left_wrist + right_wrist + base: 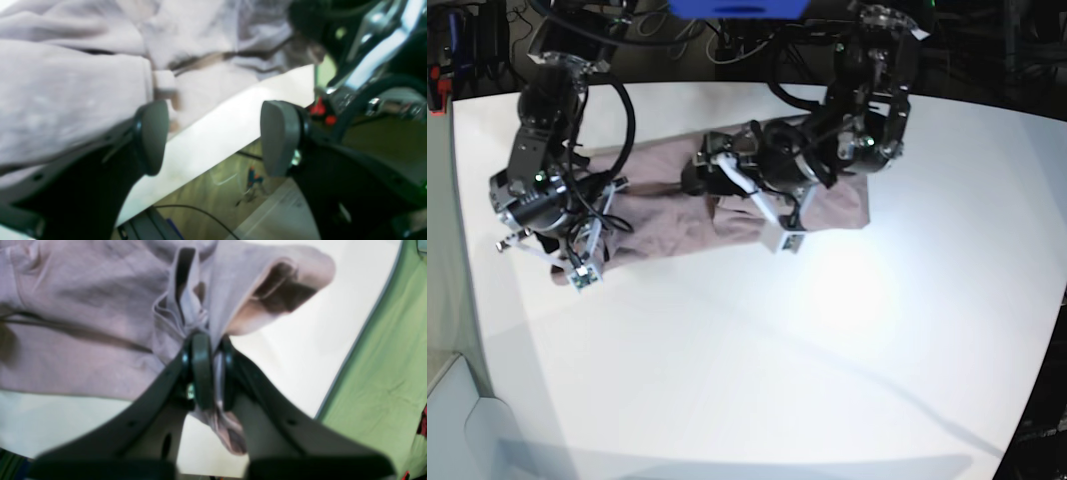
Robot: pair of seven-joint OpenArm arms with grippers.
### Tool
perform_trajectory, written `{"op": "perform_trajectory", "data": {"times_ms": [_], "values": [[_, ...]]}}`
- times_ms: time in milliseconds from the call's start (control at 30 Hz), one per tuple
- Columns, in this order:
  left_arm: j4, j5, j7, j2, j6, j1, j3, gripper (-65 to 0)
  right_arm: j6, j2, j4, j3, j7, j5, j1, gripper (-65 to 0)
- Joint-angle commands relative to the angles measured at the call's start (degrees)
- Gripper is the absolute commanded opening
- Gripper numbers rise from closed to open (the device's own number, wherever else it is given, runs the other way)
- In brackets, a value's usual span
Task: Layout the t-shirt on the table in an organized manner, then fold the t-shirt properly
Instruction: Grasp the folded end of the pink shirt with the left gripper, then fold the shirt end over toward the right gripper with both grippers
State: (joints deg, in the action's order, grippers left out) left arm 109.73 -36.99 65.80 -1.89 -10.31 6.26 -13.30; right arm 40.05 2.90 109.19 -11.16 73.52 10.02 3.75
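The right gripper (213, 373) is clamped tight on a bunched fold of the t-shirt (83, 323), cloth squeezed between its pads and hanging out below them. The left gripper (213, 136) stands wide apart with nothing between its pads (153, 136), just beside the shirt's edge. The mauve-pink shirt lies wrinkled and stretched across the far half of the table (757, 350), between the two arms
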Motion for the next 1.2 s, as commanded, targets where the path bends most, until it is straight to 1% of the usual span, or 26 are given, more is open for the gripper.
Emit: {"op": "perform_trajectory", "data": {"times_ms": [0, 67, 200, 300, 400, 533, 733, 1033, 1167], "values": [[1.0, -2.3, -0.3, 0.1, -0.7, 0.0, 1.2, -23.0, -0.1, -0.1, 0.9, 0.1, -0.7, -0.5, 1.0, -65.0], [1.0, -2.7, -0.3, -0.5, -0.7, 1.1, 4.7, -23.0, -0.1, -0.1, 0.9, 0.1, -0.7, -0.5, 1.0, -65.0], [-0.5, -1.9, -0.3, -3.4, -0.7, 2.1, 11.8, -23.0, -0.1, -0.1, 1.0, 0.1, -0.3, -0.5, 1.7, -65.0], [-4.2, -1.7, -0.3, -6.1, -0.7, 2.7, 15.0, -23.0, -0.1, -0.1, 1.1, 0.2, -0.2, -0.5, 1.7, -65.0], [-8.2, -1.5, -0.4, -6.6, -0.7, 2.4, 16.4, -23.0, -0.1, -0.1, 1.1, 1.3, -0.2, -0.6, 1.7, -65.0], [-13.7, -1.5, -0.5, -6.1, -0.7, 0.1, 15.9, -23.0, -0.1, 0.2, 4.4, 4.6, -0.4, -0.6, 1.1, -65.0], [-14.1, -1.6, -0.4, -4.8, -0.7, -0.5, 15.9, -23.0, -0.1, 0.4, 6.8, 11.2, -0.2, -0.6, 0.3, -65.0], [-14.5, -1.5, -0.4, -4.8, -0.7, -0.5, 15.9, -23.0, -0.1, 5.8, 7.3, 23.1, -0.2, -0.6, -1.7, -65.0], [-14.5, -1.5, -0.4, -4.7, -0.7, -0.5, 16.0, -23.0, -0.1, 6.1, 7.3, 30.4, -0.2, -0.6, -3.0, -65.0]]}}
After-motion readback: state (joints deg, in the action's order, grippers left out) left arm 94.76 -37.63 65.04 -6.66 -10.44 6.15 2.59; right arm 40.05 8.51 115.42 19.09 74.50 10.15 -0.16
